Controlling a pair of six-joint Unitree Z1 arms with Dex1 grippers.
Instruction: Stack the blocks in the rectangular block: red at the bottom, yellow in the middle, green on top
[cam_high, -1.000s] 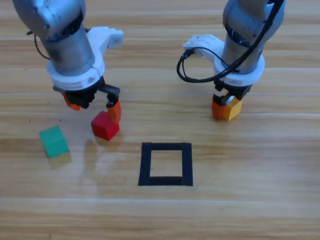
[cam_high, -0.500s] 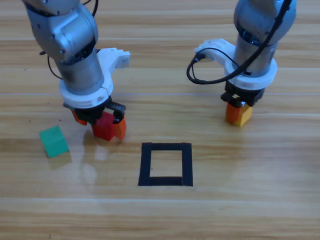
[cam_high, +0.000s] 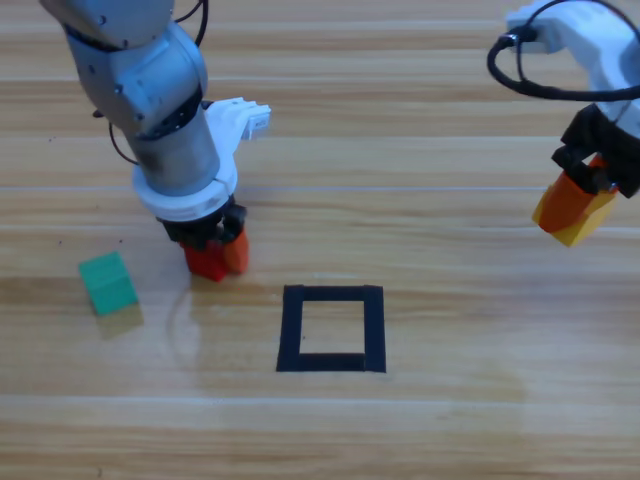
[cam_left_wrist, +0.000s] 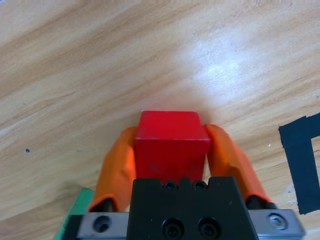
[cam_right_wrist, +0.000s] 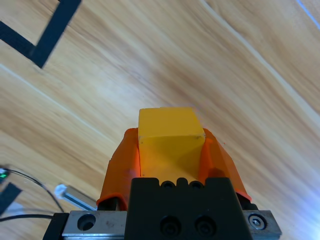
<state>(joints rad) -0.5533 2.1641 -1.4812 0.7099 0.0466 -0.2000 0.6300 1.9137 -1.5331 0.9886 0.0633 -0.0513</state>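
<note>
Green cube (cam_high: 108, 283) lies at the left of the frame on the wooden table (cam_high: 450, 400), apart from both arms; nothing touches it. In the left wrist view only a green corner (cam_left_wrist: 77, 212) shows at the bottom edge, partly behind the gripper body.

Left gripper (cam_high: 213, 255) stands left of centre, pointing down, jaws closed on the red cube (cam_high: 206, 262). From above, most of that cube is hidden under the wrist; only its lower part shows. The left wrist view gives it clearly: red cube (cam_left_wrist: 171, 145) pinched between the two orange jaws, left gripper (cam_left_wrist: 172, 150) low over the wood; whether the cube touches the table cannot be told.

Black tape square (cam_high: 332, 328) sits at lower centre, just right of the left gripper. Only bare wood inside it. One corner (cam_left_wrist: 302, 167) shows at the right edge of the left wrist view.

Right gripper (cam_high: 572, 210) is at the right edge, upper half, arm cut off by the frame. Jaws closed on the yellow cube (cam_high: 585, 220), held tilted. Right wrist view: yellow cube (cam_right_wrist: 170, 140) between the jaws of the right gripper (cam_right_wrist: 170, 147), tape corner (cam_right_wrist: 42, 37) at upper left.
</note>
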